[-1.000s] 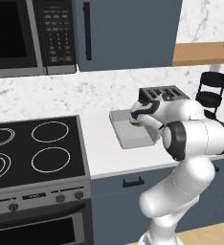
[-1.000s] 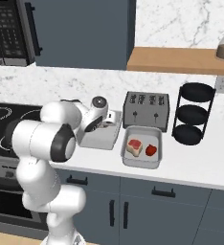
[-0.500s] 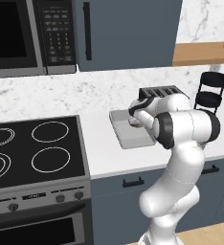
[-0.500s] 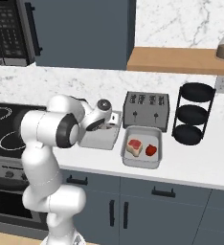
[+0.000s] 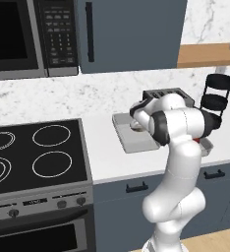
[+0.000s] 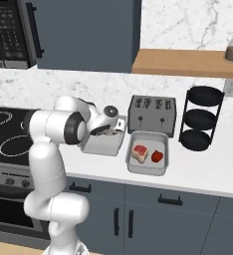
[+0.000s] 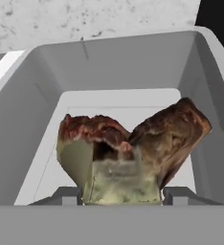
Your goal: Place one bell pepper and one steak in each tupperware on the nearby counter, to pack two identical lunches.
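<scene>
From the left base view the white arm rises from the lower right, bends at a thick dark-jointed elbow and reaches forward and leftward, its hand [image 5: 136, 123] lowered into the left tupperware [image 5: 128, 137] on the white tabletop [image 5: 104, 155]. To the hand's left lies the black stovetop [image 5: 33, 155]; just behind the hand stands the dark toaster [image 5: 162, 95].

In the right base view the arm climbs from the lower left, folds at the shoulder and stretches right, the hand [image 6: 107, 130] tipped down over the same grey tupperware [image 6: 104, 145]. Just to the hand's right sits the second tupperware [image 6: 161, 166], holding a steak piece [image 6: 139, 152] and, beside it, a red bell pepper [image 6: 157, 156], the two apart. Farther right of the hand is a black three-tier rack [image 6: 202, 119].

In the hand view the fingers are partly closed and clamp a brown, red-mottled steak [image 7: 133, 153] between the two light grey fingertips [image 7: 68, 195], one at each lower side of the meat. The steak hangs inside the tray's walls [image 7: 18, 119], above its pale floor; whether it touches that floor cannot be told.
</scene>
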You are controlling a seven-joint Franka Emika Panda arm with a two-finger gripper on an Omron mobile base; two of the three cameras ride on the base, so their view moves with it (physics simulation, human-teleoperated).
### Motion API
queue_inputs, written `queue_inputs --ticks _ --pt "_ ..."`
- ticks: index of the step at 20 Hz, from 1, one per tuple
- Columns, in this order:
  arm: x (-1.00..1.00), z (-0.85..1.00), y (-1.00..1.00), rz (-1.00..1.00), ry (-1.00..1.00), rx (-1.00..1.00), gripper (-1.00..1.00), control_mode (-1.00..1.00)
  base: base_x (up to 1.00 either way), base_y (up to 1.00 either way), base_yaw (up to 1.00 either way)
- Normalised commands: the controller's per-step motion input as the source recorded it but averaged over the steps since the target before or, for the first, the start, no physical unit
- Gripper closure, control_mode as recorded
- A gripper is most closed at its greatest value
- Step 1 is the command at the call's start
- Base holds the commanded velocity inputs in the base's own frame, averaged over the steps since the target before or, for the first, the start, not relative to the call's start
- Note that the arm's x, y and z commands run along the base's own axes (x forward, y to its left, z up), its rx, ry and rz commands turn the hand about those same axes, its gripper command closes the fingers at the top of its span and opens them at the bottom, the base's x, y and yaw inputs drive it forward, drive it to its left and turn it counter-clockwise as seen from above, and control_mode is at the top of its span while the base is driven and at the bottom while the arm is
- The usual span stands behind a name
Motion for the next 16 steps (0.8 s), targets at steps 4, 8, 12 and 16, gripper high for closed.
queue_inputs --ticks 4,8,12,16 --pt "0.07 -0.05 -0.03 0.00 0.00 0.09 1.00 -1.00 0.00 0.00 0.00" --pt "0.00 -0.18 0.01 0.00 0.00 0.12 -1.00 -1.00 0.00 0.00 0.00" --pt "0.00 -0.02 0.00 0.00 0.00 0.05 -1.00 -1.00 0.00 0.00 0.00" --pt "-0.09 0.03 0.09 0.00 0.00 -0.04 -1.00 -1.00 0.00 0.00 0.00"
